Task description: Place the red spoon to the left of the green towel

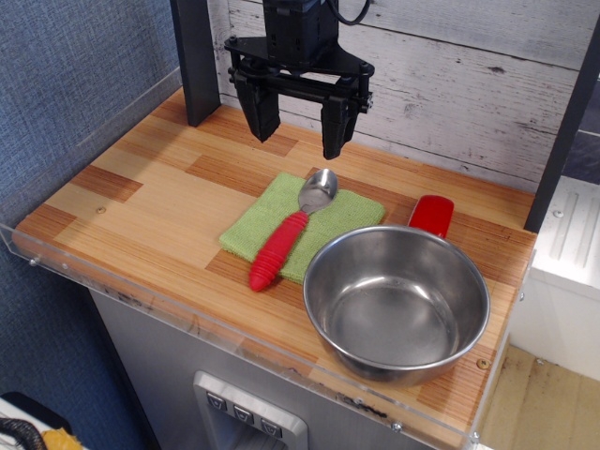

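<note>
- Red spoon (289,232) lying on green towel (302,227), handle tip reaching onto desk (141,202)
- Long axis diagonal, bowl nearest end effector (298,124)
- End effector spread, empty, hovering above and behind spoon bowl

The red-handled spoon (289,228) has a polished metal bowl and a ribbed, matt handle (plastic or rubber, hard to say); the square light-green towel (302,224) is nubbly cloth; the round steel bowl (397,302) looks brushed and shiny; the striped wooden tabletop (150,202) is smooth, faintly satin.
</note>
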Action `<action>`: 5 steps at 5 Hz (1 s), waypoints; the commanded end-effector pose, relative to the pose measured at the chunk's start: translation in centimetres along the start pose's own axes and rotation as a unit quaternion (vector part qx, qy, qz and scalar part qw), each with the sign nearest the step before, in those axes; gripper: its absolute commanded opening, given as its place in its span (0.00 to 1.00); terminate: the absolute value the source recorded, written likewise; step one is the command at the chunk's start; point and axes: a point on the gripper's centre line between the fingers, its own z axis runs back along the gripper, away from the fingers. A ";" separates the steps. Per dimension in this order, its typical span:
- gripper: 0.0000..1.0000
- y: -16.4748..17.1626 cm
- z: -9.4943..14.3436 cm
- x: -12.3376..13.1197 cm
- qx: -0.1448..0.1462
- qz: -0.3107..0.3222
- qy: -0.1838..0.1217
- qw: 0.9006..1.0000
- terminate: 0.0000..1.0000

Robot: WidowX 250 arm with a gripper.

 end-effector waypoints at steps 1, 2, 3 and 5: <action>1.00 0.0 0.0 0.0 0.000 0.000 0.000 1.000 0.00; 1.00 1.6 -0.7 -0.5 -0.033 0.000 0.004 0.999 0.00; 1.00 3.7 -1.9 -1.4 -0.032 -0.012 0.007 0.999 0.00; 1.00 5.2 -4.2 -2.5 -0.017 -0.030 0.026 0.999 0.00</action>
